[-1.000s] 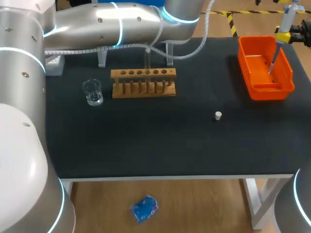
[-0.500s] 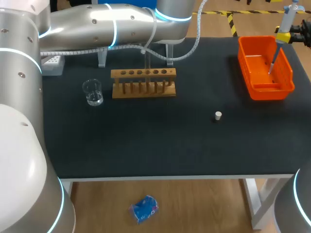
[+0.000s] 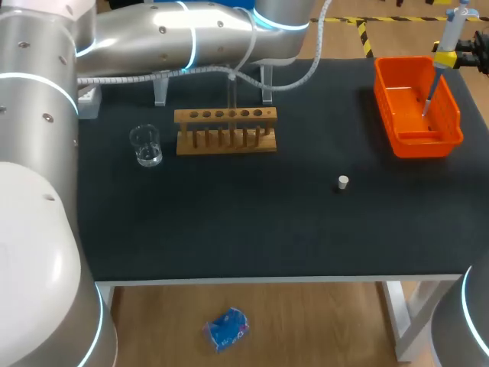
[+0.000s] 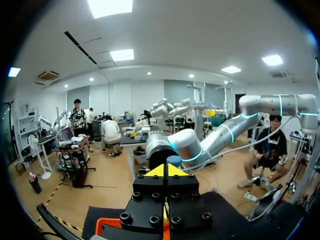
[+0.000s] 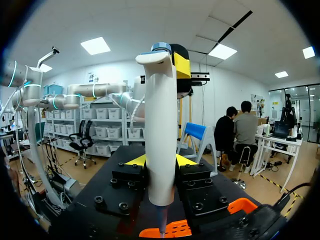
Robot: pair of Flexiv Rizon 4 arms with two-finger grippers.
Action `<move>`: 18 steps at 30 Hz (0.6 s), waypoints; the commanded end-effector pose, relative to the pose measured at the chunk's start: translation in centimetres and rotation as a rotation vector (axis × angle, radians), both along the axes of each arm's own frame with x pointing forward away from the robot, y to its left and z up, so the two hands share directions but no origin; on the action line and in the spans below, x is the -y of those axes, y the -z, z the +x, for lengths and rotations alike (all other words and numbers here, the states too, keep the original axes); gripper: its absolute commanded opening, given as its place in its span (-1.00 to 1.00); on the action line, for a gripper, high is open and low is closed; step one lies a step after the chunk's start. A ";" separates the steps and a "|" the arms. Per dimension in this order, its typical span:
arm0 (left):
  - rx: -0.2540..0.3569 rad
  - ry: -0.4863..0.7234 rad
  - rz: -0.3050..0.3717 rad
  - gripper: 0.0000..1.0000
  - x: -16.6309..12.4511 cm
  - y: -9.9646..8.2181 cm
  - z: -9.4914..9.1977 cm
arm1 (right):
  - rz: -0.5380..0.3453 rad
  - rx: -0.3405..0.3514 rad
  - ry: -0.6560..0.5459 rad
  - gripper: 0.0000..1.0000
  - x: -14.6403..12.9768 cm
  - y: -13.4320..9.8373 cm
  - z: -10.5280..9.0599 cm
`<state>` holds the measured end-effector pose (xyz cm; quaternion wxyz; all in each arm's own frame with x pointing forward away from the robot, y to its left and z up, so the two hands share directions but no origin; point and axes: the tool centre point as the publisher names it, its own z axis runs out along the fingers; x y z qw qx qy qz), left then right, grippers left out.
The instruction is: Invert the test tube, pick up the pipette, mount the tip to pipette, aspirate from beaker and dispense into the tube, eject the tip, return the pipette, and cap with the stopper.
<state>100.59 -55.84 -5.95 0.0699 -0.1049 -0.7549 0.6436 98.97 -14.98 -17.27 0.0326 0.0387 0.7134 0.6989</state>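
one pipette grasped by right pincer, over orange bin | left pincer clenched | beaker holds liquid

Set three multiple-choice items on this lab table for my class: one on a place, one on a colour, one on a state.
1. Where does the beaker stand?
A. beside the wooden rack, on the left arm's side
B. on top of it
C. at the front edge

2. What colour is the bin?
A. blue
B. green
C. orange

3. The right gripper is
A. open and empty
B. shut on the pipette
C. shut on nothing

Key:
1 A, as the head view shows the glass on the mat next to the rack's end.
2 C, as its walls are bright orange.
3 B, as both fingers press the white shaft from two sides.
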 end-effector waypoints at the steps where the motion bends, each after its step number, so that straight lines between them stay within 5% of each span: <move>1: -0.006 -0.001 0.000 -1.00 -0.1 0.4 -0.1 | -0.002 0.000 0.002 -1.00 0.0 -0.1 -0.1; 18: -0.026 -0.006 0.007 -1.00 0.4 1.7 -0.6 | -0.002 0.000 0.002 -1.00 0.0 -0.1 -0.1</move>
